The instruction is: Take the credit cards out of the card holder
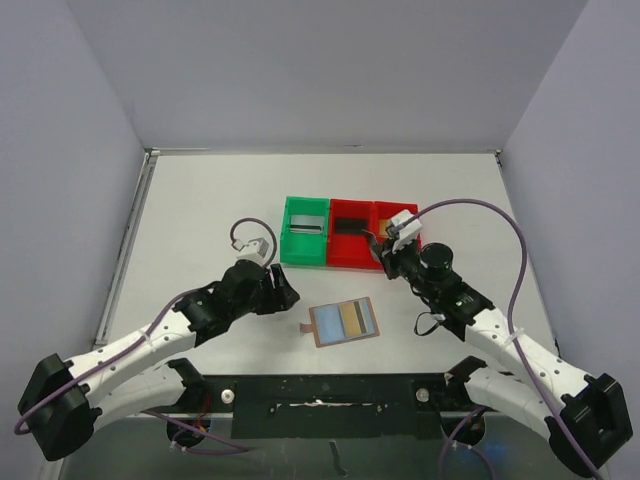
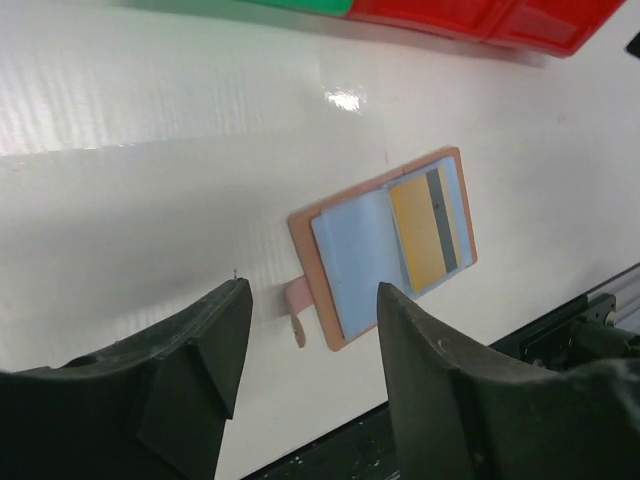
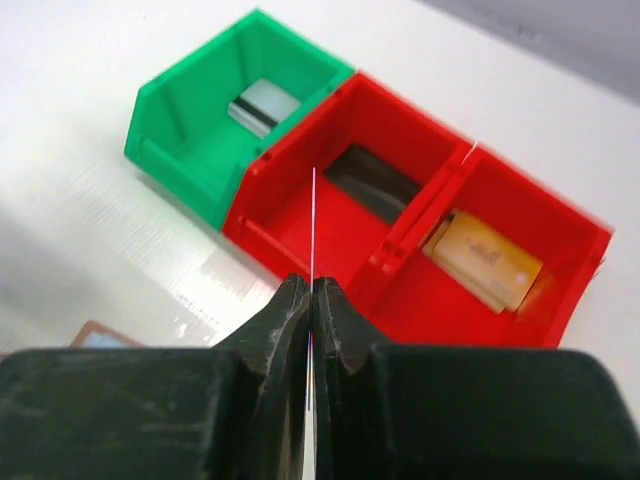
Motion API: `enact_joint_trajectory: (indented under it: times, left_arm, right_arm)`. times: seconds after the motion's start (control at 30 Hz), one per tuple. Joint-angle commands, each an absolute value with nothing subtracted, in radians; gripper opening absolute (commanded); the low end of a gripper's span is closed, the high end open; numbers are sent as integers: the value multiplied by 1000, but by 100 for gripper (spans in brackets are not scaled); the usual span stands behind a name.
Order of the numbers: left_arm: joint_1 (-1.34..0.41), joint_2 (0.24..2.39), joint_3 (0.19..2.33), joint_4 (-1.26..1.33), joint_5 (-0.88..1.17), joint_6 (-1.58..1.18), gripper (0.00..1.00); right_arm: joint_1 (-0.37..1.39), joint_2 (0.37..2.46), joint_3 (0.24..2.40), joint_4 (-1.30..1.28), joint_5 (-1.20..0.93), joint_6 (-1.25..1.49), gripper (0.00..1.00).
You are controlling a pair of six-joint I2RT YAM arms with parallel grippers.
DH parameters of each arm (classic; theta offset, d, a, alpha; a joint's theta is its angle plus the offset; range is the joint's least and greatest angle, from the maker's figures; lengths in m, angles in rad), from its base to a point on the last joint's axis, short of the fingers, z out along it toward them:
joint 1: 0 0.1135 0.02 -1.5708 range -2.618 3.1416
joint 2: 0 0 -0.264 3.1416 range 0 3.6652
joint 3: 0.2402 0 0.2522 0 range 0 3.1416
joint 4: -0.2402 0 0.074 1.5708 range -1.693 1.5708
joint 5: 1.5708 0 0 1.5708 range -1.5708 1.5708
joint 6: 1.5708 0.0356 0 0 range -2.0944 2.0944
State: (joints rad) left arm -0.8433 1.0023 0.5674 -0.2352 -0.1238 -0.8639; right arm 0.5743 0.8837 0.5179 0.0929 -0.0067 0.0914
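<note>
Ok, starting at my end: black rail point(image 1: 330, 395) runs along the near table edge, both arm bases bolted there. White table point(image 1: 200, 200) is glossy w/ faint ribbing, and there's a bright glare spot in the left wrist view.

Left gripper point(image 2: 312, 292) hangs low over the table, jaws apart, nothing between them. Just past it the card holder point(image 1: 344, 322) lies flat and open, blue lining up, snap tab point(image 2: 297, 305) sticking out toward the left arm. A gold card point(image 2: 418, 235) sits in its right-hand pocket w/ a dark strip point(image 2: 442, 225) beside it; can't tell if that's a 2nd card or a stripe.

Right gripper point(image 3: 310, 290) is further out, clenched on a thin card point(image 3: 313, 220) that I see edge-on only, so colour unknown. It's above the near wall of the middle red bin point(image 3: 270, 175).

Three bins stand in a row, touching: green bin point(image 3: 185, 175) on the left w/ a silver card point(image 3: 265, 103) inside, the middle red one w/ a dark card point(image 3: 372, 182), and the right red bin point(image 3: 560, 270) w/ a tan card point(image 3: 487, 260).

Beyond them is bare white table up to a metal edge strip point(image 1: 320, 151). A plain grey back wall point(image 1: 320, 70) and two side walls box the table in on 3 sides.
</note>
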Motion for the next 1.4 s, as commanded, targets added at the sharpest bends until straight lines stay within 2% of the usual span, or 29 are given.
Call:
enact_joint_trajectory:
  times: [0.0, 0.1, 0.33, 0.53, 0.9, 1.37]
  left_arm:
    - [-759, 923, 605, -330, -98, -804, 56]
    - [-714, 898, 610, -364, -90, -797, 62]
    - [-690, 831, 601, -399, -77, -810, 64]
    - [-686, 794, 581, -394, -51, -821, 70]
    - [-680, 764, 580, -413, -17, -823, 73]
    - [-679, 729, 573, -433, -14, -836, 74]
  right_arm:
    - [582, 959, 623, 218, -16, -186, 0]
    - [577, 1067, 724, 151, -54, -283, 0]
    - [552, 1274, 899, 32, -154, -435, 0]
    - [547, 1407, 999, -57, -168, -544, 0]
    - [544, 1563, 1085, -121, -170, -741, 0]
    - [547, 1716, 1146, -63, -78, -928, 0]
